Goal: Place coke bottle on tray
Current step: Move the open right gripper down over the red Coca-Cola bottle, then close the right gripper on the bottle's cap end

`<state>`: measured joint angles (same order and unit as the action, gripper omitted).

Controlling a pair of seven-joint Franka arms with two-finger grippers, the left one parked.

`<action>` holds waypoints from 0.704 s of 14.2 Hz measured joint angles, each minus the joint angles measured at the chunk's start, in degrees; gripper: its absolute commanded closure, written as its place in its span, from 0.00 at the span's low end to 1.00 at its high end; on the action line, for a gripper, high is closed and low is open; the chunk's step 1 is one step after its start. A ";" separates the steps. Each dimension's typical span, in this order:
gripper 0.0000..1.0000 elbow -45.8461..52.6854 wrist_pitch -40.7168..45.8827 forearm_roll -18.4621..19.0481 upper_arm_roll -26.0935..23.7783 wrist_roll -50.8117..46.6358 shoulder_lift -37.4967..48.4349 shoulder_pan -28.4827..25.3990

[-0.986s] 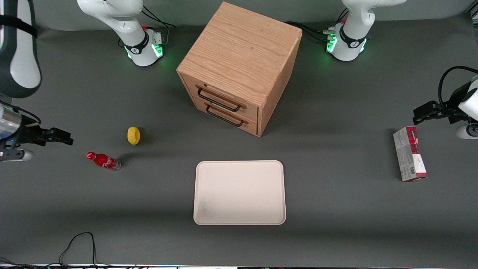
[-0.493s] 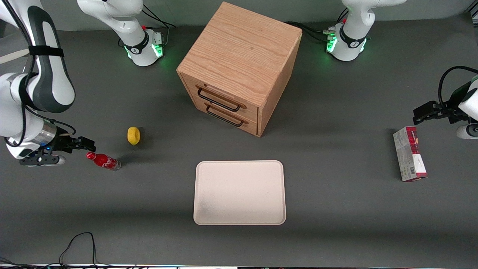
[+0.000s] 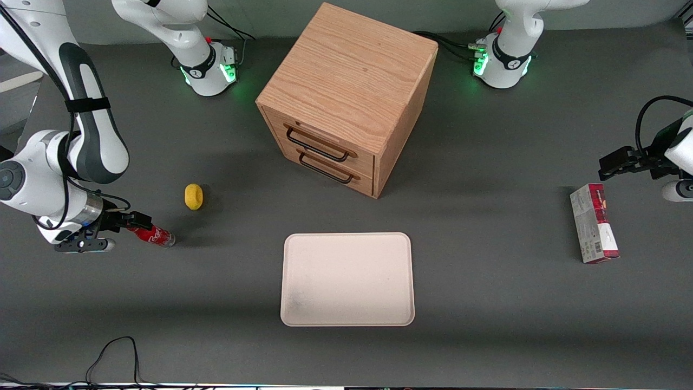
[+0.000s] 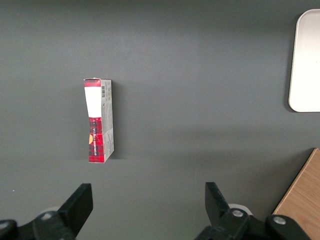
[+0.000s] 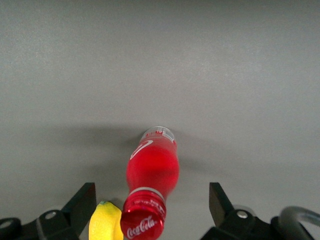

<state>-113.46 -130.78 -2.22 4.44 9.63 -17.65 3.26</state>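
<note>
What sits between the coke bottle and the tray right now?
Nothing: in the front view only bare grey table separates the coke bottle from the tray. The gripper is open over the bottle's cap end.

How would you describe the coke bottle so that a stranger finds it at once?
From the wooden cabinet, look toward the working arm's end of the table. The coke bottle stands upright there, nearer the camera than the lemon, its cap between the open gripper fingers. Only it is red with white script.
</note>
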 measured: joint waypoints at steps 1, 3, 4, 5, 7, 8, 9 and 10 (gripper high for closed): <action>0.00 0.11 0.04 0.00 -0.07 0.00 0.04 -0.01; 0.00 0.36 0.32 0.00 -0.14 0.01 0.27 -0.01; 0.05 0.37 0.40 0.00 -0.14 0.03 0.48 -0.01; 0.18 0.37 0.52 0.00 -0.14 0.14 0.71 -0.01; 0.47 0.37 0.81 0.00 -0.15 0.43 0.99 -0.01; 0.57 0.37 0.90 0.00 -0.15 0.71 1.01 -0.01; 0.67 0.37 1.08 0.00 -0.15 0.97 1.00 -0.01; 0.77 0.37 1.24 0.00 -0.15 1.21 1.01 -0.01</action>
<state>-113.10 -129.54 -2.22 4.29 10.84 -16.65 3.25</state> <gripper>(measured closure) 0.317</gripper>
